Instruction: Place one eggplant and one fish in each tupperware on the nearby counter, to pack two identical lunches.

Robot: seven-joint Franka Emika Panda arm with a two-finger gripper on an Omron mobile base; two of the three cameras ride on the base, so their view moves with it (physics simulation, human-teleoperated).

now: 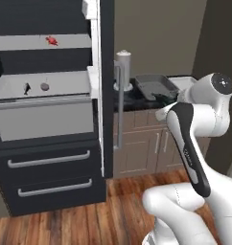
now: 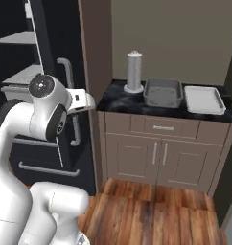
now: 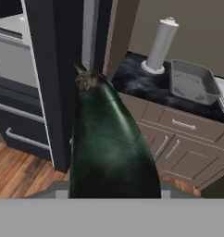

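Eggplant (image 3: 109,143) apparently clamped in gripper, fingers hidden, tupperware (image 3: 192,83) on counter (image 3: 146,85) beyond.

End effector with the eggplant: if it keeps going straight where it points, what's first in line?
Judging from the hand view, probably the edge of the open dark fridge door, just past the tip of the eggplant it holds. Depth is unclear; it might slip past toward the counter with the paper towel roll.
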